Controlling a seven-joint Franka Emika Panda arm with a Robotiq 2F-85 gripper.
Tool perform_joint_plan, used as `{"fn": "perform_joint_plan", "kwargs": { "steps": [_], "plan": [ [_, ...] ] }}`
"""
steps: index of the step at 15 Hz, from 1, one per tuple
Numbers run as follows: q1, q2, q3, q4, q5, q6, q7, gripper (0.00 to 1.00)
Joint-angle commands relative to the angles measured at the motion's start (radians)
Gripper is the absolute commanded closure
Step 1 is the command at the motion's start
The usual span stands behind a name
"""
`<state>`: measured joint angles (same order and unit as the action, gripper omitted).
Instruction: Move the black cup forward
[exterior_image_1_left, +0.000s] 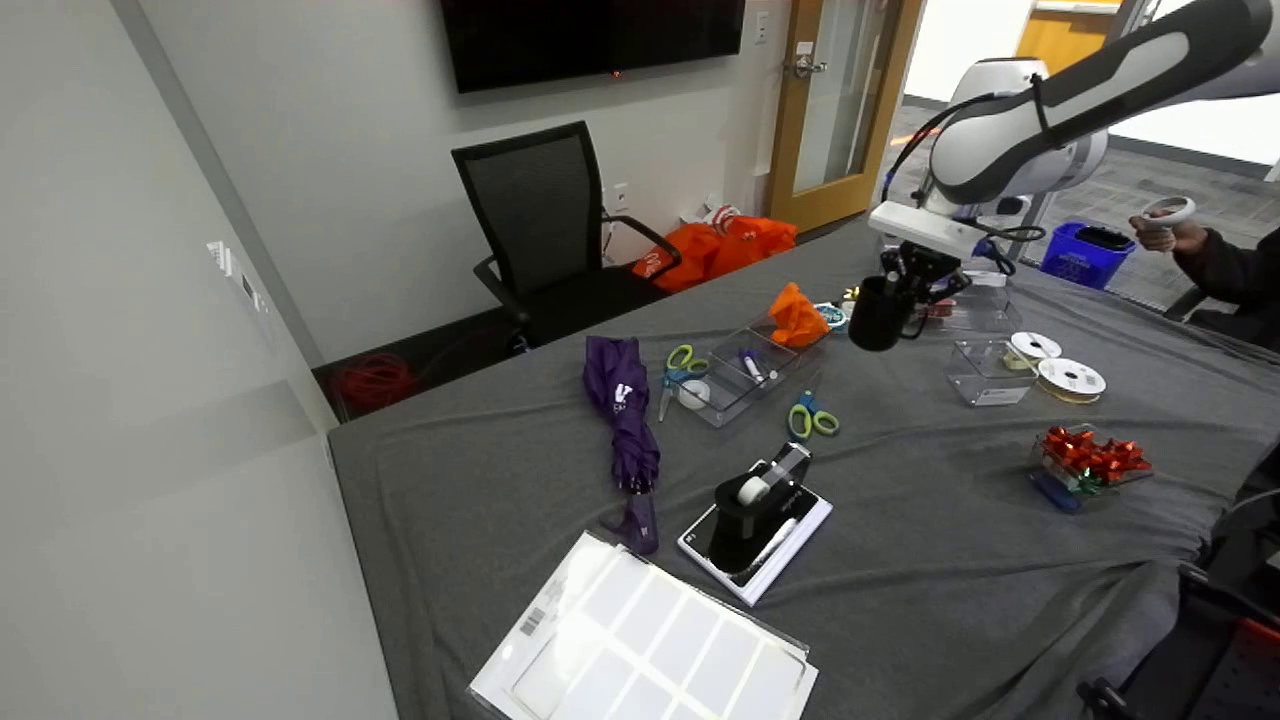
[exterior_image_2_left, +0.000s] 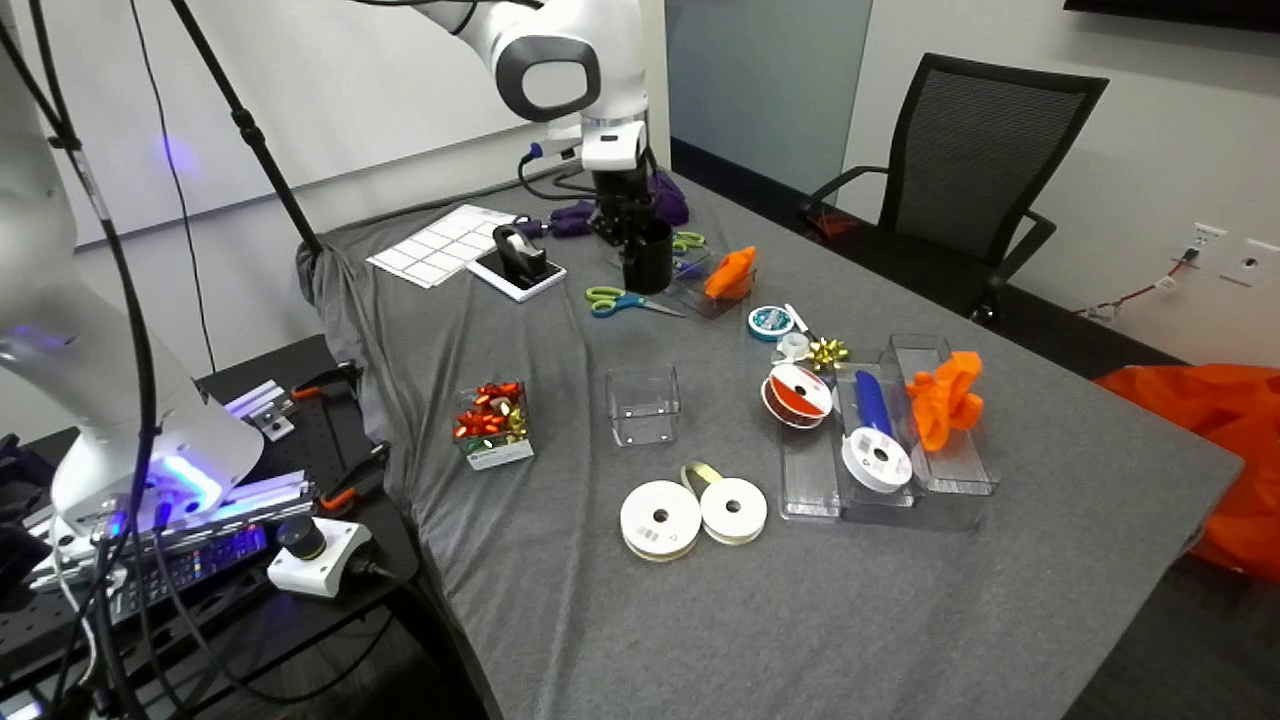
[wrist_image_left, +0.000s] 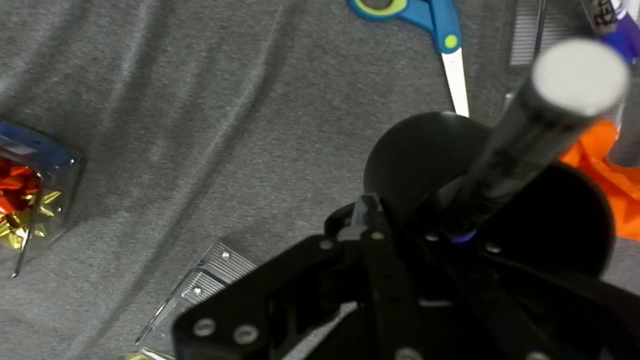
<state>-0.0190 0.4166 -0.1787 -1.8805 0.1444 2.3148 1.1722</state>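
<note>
Clamping the black cup (exterior_image_1_left: 876, 318), the pincer (exterior_image_1_left: 905, 287) suspends it above the grey table (exterior_image_1_left: 920, 530); a marker (wrist_image_left: 520, 145) leans inside.

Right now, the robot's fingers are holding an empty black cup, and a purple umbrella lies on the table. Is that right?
Not empty: the wrist view shows a marker inside the black cup. The rest is right: the fingers are holding it, and a purple umbrella lies on the table.

The cup (exterior_image_1_left: 877, 318) and claw (exterior_image_1_left: 905, 285) are black, the cloth (exterior_image_1_left: 480, 460) grey, the umbrella (exterior_image_1_left: 626, 425) purple.
</note>
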Motion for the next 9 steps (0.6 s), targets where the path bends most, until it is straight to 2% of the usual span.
{"fn": "perform_joint_plan", "kwargs": {
  "steps": [1,3,4,9],
  "plan": [
    [-0.016,0.077,-0.006,0.134,-0.009,-0.06,0.055,0.98],
    [-0.014,0.091,-0.011,0.14,-0.028,-0.045,0.058,0.98],
    [-0.014,0.073,-0.002,0.099,-0.015,-0.018,0.046,0.94],
    [-0.014,0.093,-0.005,0.117,-0.02,-0.018,0.048,0.94]
  ]
}}
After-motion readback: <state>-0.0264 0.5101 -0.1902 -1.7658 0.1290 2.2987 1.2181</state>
